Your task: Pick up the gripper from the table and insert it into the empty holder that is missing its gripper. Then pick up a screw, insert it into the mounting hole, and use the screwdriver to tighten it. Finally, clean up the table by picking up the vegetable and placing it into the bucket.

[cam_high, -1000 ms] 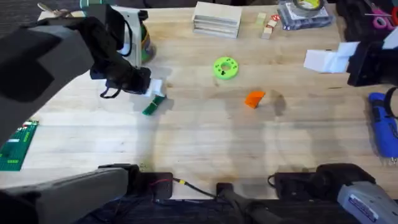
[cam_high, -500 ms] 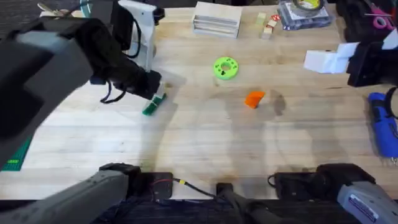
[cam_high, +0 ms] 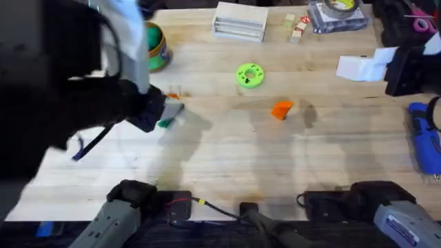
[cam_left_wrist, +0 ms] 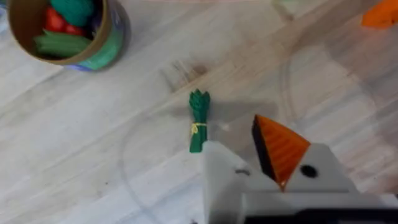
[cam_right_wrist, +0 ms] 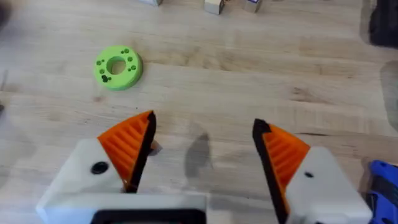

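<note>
Because it has no orange tip yet, the holder (cam_left_wrist: 224, 180) shows in the left wrist view as a bare white mount beside its partner finger, which does carry a ribbed orange pad (cam_left_wrist: 280, 149). Between the two, the left gripper (cam_left_wrist: 245, 162) stands open and grips nothing. The piece it lacks, the gripper (cam_high: 282, 109), lies loose on the wood as a small orange wedge, well apart from the holder, toward the table's middle. Its spot in the open should leave it easy to reach, in my judgement.

Just beyond the holder's fingers lies the vegetable (cam_left_wrist: 198, 119), a slim green leafy bundle flat on the table, not touched. Farther from the holder stands the bucket (cam_left_wrist: 106, 46), upright, its gold inside already holding red and green toys; it sits near enough to the vegetable that the clean-up carry looks short.

A flat bright green disc (cam_high: 249, 75) rests near the loose gripper, on the side toward the holder. The screwdriver (cam_high: 425, 141), bright blue, lies at the table's far edge from the holder, beside the right arm.

The right gripper (cam_right_wrist: 202, 146) hangs wide open above bare wood, both orange pads in place, holding nothing.
</note>
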`<action>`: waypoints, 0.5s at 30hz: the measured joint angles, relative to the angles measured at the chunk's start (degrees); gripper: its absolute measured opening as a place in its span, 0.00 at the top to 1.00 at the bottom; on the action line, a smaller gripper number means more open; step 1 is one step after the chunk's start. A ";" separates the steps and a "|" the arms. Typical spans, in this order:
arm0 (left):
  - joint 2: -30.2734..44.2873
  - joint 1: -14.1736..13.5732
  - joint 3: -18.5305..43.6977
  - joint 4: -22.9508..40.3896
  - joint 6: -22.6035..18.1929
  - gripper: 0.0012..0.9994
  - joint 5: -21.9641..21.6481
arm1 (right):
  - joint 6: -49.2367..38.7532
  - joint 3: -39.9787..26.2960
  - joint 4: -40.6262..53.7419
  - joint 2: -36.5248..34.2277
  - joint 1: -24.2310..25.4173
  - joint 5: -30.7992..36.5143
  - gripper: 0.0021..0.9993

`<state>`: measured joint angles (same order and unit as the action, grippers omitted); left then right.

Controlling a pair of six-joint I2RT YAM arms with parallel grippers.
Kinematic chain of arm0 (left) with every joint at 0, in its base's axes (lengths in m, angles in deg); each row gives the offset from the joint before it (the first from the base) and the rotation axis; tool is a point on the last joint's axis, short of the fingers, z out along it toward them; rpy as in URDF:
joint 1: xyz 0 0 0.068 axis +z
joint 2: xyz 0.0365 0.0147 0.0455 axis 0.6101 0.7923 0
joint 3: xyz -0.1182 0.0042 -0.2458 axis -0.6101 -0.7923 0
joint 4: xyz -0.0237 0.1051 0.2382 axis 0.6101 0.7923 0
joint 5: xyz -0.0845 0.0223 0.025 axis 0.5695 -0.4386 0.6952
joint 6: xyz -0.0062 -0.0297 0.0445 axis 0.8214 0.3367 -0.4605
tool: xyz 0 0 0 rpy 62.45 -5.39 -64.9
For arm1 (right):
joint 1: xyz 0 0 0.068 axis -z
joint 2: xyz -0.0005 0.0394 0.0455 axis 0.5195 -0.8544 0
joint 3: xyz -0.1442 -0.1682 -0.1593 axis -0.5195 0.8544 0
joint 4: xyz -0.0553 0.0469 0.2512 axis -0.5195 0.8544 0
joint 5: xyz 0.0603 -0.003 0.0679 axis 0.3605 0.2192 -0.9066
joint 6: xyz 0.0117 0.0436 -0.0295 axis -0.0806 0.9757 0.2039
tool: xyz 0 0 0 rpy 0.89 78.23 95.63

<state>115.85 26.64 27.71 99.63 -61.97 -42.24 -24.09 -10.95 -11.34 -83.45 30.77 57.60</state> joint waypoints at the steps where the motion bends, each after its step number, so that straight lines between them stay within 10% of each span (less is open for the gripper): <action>1: -1.70 0.00 0.00 -0.81 0.33 0.95 -0.01 | 0.00 0.00 0.00 0.00 0.00 0.00 0.01; 7: -11.43 0.00 0.00 -7.68 2.83 0.07 0.00 | 0.00 0.00 0.34 0.00 0.00 0.00 0.01; 15: -15.08 0.00 0.00 -10.79 3.65 0.01 0.00 | 0.00 0.00 0.35 0.00 0.00 0.00 0.01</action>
<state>100.77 26.64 27.71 88.84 -58.32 -42.24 -24.09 -10.95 -10.99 -83.45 30.77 57.60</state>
